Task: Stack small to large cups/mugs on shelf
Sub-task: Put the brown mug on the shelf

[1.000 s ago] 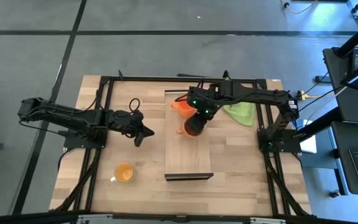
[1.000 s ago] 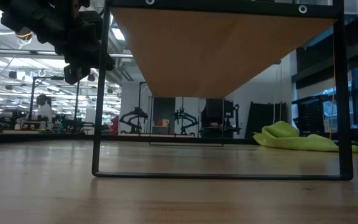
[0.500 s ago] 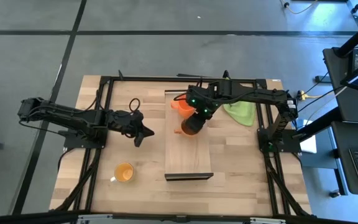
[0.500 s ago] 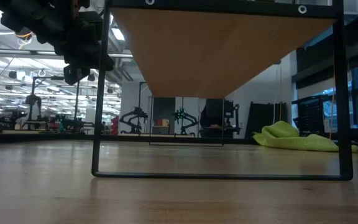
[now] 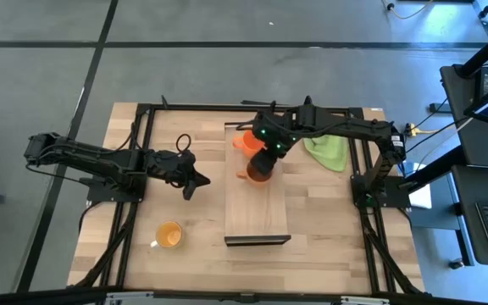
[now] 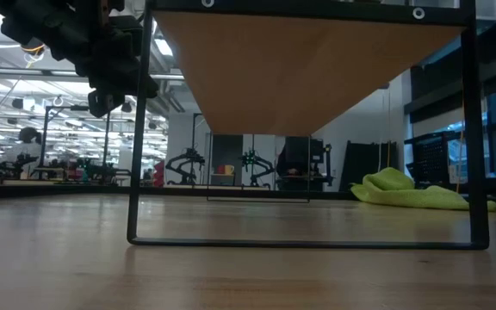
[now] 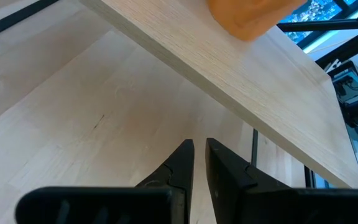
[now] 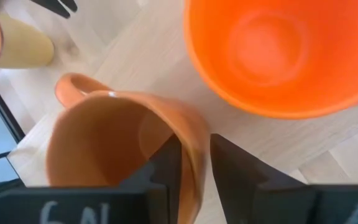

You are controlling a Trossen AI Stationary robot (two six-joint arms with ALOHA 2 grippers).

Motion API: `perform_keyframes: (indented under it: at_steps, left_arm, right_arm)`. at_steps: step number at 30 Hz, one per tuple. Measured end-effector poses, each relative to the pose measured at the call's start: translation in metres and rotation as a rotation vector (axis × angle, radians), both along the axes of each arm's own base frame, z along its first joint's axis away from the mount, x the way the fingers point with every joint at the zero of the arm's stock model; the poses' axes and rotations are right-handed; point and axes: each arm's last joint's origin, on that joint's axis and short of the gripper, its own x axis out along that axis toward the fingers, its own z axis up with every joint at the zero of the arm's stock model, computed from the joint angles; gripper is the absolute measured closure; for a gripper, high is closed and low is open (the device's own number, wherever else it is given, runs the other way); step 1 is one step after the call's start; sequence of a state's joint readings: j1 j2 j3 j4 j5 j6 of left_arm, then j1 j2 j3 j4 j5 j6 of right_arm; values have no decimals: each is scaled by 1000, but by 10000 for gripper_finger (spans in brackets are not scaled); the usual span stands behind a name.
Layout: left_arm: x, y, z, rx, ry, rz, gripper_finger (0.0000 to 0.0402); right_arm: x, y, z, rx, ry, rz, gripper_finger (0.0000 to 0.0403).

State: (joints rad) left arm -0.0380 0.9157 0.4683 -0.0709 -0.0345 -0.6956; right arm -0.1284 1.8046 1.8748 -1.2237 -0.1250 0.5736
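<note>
The light-wood shelf (image 5: 257, 199) stands on a dark frame over the middle of the table. A bright orange mug (image 5: 246, 142) stands on its far end. My right gripper (image 5: 265, 158) is shut on the brown-orange mug (image 5: 257, 170) just near of the bright one, above the shelf. The yellow-orange mug (image 5: 169, 235) stands on the tabletop at the near left and also shows in the right wrist view (image 8: 11, 43). My left gripper (image 5: 195, 180) hovers shut and empty to the left of the shelf. My right gripper holds the brown-orange mug by its rim wall (image 8: 191, 140), on the side opposite the handle (image 8: 73, 87). One finger (image 8: 169, 165) is inside the mug and one (image 8: 232, 171) outside. The fingers come from above, slanting from the table's right. Whether the base touches the shelf I cannot tell.
A green cloth (image 5: 327, 152) lies on the table right of the shelf and shows in the low view (image 6: 403, 189). The shelf's dark frame legs (image 6: 136, 172) stand on the tabletop. The near half of the shelf (image 5: 257, 220) is bare.
My right gripper has carried the brown-orange mug a little toward the table's far edge and left, closer to the bright orange mug. The left arm has kept still.
</note>
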Motion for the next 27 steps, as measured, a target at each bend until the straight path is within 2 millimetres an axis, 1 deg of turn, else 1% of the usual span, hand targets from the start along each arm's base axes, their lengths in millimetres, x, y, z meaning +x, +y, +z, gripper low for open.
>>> perform_keyframes:
  at_steps: [14, 27]
  left_arm:
    - [-1, 0, -1, 1, 16, 0, 366]
    - [-1, -1, -2, -13, 26, -24, 366]
  right_arm:
    - [1, 0, 0, 8, -12, -2, 336]
    - [3, 1, 2, 37, -40, -6, 304]
